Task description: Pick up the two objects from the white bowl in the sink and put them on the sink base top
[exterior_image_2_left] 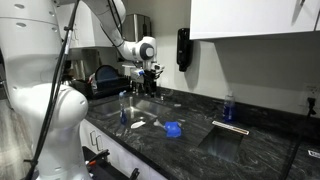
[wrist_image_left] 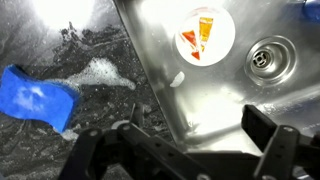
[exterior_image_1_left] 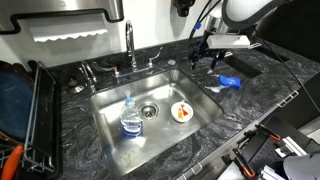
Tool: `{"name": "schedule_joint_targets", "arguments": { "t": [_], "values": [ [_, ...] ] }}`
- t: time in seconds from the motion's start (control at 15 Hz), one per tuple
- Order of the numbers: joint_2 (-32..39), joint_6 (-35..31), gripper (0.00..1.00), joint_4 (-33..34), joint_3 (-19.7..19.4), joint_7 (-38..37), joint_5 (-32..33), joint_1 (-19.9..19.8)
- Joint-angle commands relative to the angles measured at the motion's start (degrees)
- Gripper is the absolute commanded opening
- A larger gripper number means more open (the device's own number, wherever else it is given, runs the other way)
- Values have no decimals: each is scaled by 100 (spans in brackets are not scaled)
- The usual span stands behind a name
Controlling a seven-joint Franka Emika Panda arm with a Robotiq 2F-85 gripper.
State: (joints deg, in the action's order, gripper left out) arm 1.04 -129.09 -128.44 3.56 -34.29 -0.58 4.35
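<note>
The white bowl (exterior_image_1_left: 188, 108) sits in the steel sink (exterior_image_1_left: 112, 140) next to the drain (exterior_image_1_left: 149, 111). It holds the two orange-and-red pieces (exterior_image_1_left: 181, 113). In the wrist view the bowl (wrist_image_left: 224, 20) and the pieces (wrist_image_left: 196, 40) lie at the top, near the drain (wrist_image_left: 270, 57). My gripper (wrist_image_left: 180, 150) is open and empty. It hovers high over the sink's edge and the dark marbled countertop (exterior_image_1_left: 250, 110), and shows in both exterior views (exterior_image_1_left: 205, 55) (exterior_image_2_left: 148, 82), well apart from the bowl.
A blue item (exterior_image_1_left: 228, 82) (wrist_image_left: 35, 95) lies on the counter beside the sink. A clear blue-topped bottle (exterior_image_1_left: 131, 118) stands in the basin. The chrome faucet (exterior_image_1_left: 131, 45) is behind the sink. A black wire rack (exterior_image_1_left: 35, 120) stands at the far side.
</note>
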Motion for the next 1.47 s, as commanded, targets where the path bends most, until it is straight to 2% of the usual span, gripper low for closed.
{"name": "schedule_joint_targets", "arguments": {
  "t": [0.0,0.33,0.53,0.73,0.87,1.0,1.4],
  "values": [
    [308,-323,100,-206,45,-524,-43,66],
    [859,-970,100,-305,87,-462,-586,189],
    [1194,-1866,100,-402,268,420,-1519,173],
    [1536,-2176,100,-384,504,1253,-2351,122],
    [1692,-2212,100,-378,628,1686,-2647,118],
    [1801,-2186,100,-417,630,1900,-2593,166],
    [2102,-2361,100,-422,349,1752,-1734,361]
  ]
}}
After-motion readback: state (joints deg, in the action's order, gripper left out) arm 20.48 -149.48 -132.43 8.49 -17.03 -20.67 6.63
